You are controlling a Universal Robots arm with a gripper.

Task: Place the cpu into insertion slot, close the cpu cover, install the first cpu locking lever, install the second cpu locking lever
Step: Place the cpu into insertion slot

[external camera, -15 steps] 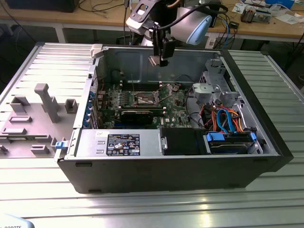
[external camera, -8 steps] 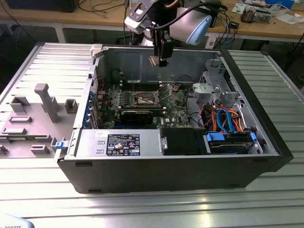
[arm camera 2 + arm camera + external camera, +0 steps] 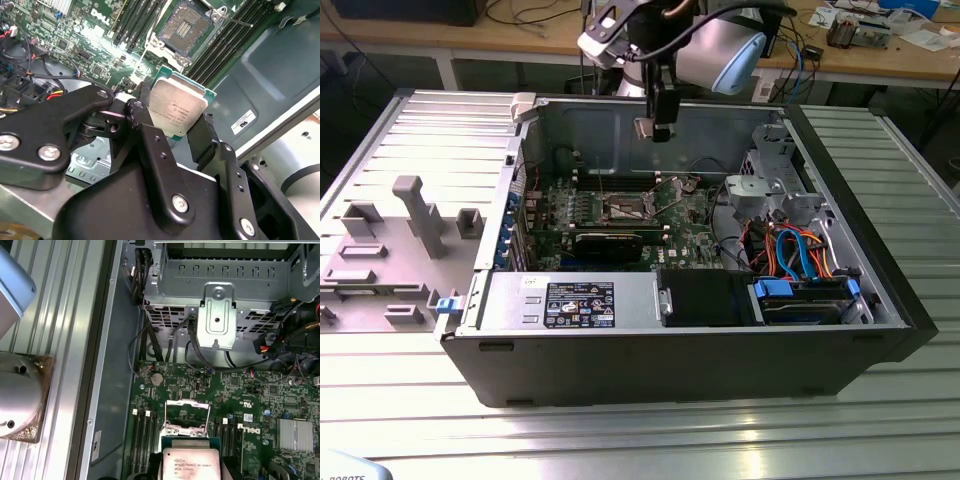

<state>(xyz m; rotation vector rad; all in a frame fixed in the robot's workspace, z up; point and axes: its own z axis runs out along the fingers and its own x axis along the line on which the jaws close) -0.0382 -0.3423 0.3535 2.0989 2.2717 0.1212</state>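
Zero of four steps done: cpu (image 3: pixel 177 111) clamped by its edges in the tool (image 3: pixel 175 119), hanging high over the open case (image 3: pixel 670 372), well apart from the bare insertion slot (image 3: pixel 186 25) below.

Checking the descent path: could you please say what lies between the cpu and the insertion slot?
Nothing: the exterior view shows bare air between cpu and insertion slot.

I'm seeing the cpu (image 3: pixel 177 107), silver-topped and green-edged, hanging tilted above the board, with the insertion slot (image 3: pixel 186 26) lying uncovered, pins showing.
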